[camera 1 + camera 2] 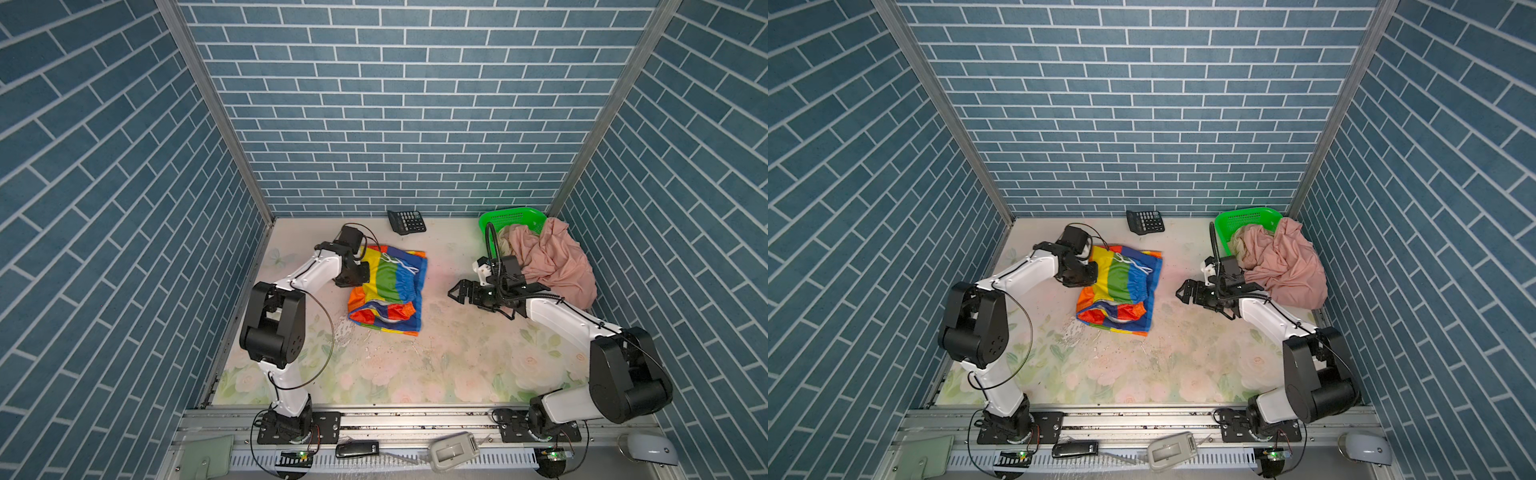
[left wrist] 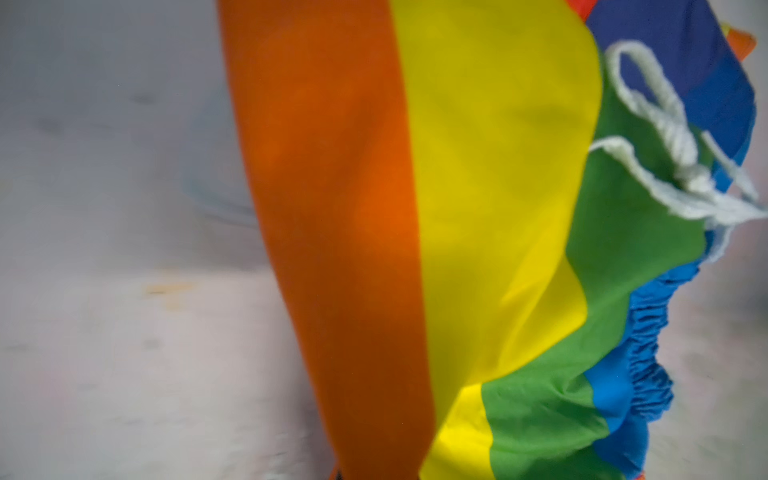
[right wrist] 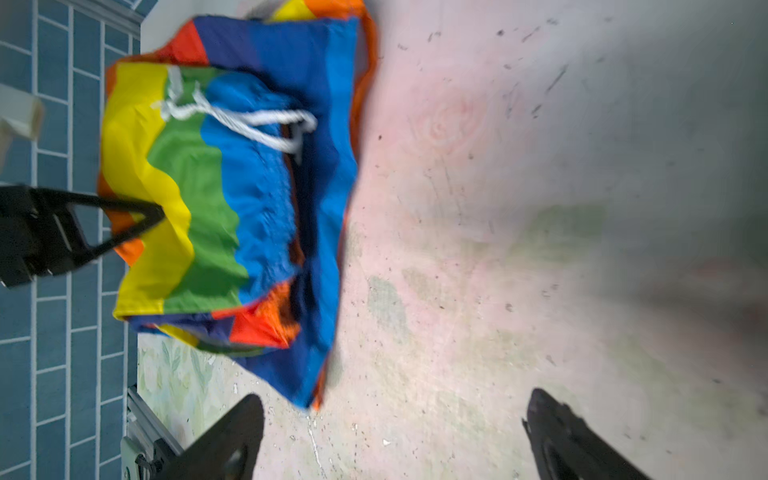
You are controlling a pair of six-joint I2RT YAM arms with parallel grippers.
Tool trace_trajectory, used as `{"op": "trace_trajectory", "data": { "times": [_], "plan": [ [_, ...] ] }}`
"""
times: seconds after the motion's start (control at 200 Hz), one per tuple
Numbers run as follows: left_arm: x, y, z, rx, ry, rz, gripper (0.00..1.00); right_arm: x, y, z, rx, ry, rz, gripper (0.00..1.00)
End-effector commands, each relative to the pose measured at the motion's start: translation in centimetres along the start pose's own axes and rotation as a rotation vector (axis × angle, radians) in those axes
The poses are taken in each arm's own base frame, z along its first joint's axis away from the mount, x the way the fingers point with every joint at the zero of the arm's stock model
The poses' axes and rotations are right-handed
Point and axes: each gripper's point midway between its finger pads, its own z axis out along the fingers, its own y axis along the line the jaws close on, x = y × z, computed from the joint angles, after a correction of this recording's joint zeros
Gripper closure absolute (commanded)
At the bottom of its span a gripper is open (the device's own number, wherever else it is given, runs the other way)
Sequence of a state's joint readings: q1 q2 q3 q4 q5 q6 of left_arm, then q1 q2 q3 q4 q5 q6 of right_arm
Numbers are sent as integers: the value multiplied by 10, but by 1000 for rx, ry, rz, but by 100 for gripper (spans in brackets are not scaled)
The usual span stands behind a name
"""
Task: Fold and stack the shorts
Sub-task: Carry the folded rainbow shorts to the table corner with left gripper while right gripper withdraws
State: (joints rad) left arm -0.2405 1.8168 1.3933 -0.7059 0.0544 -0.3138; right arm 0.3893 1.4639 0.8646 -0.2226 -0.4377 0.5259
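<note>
**Blue brick-pattern panels** with white mortar lines close the work cell on three sides in both top views: the far wall (image 1: 395,104), the left wall (image 1: 83,208) and the right wall (image 1: 706,208). Bare aluminium posts (image 1: 218,112) rise at the two far corners where the panels meet. The bench (image 1: 436,357) between the walls carries a pale covering printed with pink roses and green leaves. The covering is scuffed and flecked with dark specks around the middle and toward the near left. A silver aluminium rail (image 1: 415,422) runs along the bench's near edge, with a white slotted cable duct (image 1: 249,460) just nearer than the rail. The light is soft and even, casting only faint shadows on the bench.
</note>
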Motion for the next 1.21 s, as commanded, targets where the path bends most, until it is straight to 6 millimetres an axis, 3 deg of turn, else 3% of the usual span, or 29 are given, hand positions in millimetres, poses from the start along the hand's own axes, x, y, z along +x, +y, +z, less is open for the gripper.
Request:
{"op": "trace_trajectory", "data": {
  "times": [0.0,0.095,0.195,0.33,0.405,0.56,0.76,1.045,1.065,1.1,1.2],
  "plan": [
    [-13,93,-35,-332,4,54,100,-12,28,13,-51,-10,-48,1],
    [-41,142,-41,-453,-23,46,100,-16,47,29,-84,13,-73,1],
    [-71,177,-38,-497,-52,37,100,-23,70,45,-119,32,-101,1],
    [-112,205,-33,-615,-103,142,100,-34,100,67,-171,51,-132,1],
    [-125,217,-24,-663,-88,180,100,-37,110,79,-194,67,-135,1],
    [-138,253,2,-681,-38,143,100,-44,115,94,-209,90,-138,1],
    [-149,279,21,-694,-7,123,100,-47,109,107,-182,124,-160,1],
    [-156,297,20,-776,-4,159,100,-57,102,110,-194,131,-123,1],
    [-155,298,20,-776,-1,155,94,-58,102,108,-194,129,-121,1],
    [-156,297,17,-781,-2,148,75,-60,100,105,-194,125,-117,1],
    [-155,296,-2,-793,-20,92,33,-71,94,87,-187,88,-100,1]
  ]
}}
